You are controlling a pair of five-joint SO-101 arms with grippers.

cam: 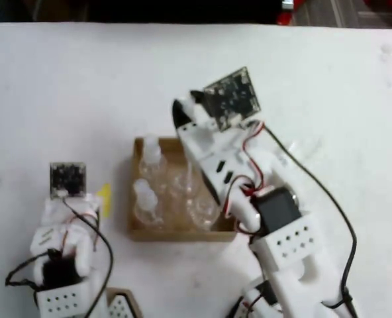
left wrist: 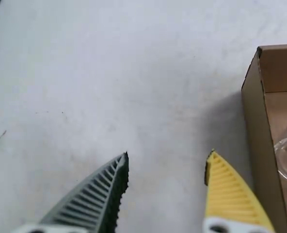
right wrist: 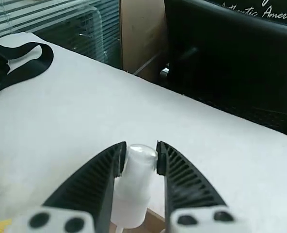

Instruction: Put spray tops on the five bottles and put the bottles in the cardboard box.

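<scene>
My right jaws are clenched on a white spray top [right wrist: 135, 167], with its rounded cap pinched between the two black ribbed fingers [right wrist: 92, 187]. In the right wrist view a brown sliver of the cardboard box [cam: 138, 230] sits just beneath that top. From the high view, the right arm [cam: 275, 212] leans across the box and covers the part nearest it, its tip above the box's far wall. Inside the box, clear bottles [cam: 183, 182] stand close together. Two on the side toward the left arm carry white tops, one near the far corner [cam: 149, 154] and one just in front of it [cam: 145, 193]. The rest are too glassy for me to count.

My left jaws are released: the grey finger [left wrist: 97, 196] and yellow finger [left wrist: 228, 194] sit well apart, with bare white surface [left wrist: 109, 73] showing between them. They hang just beside the box's outer wall.
</scene>
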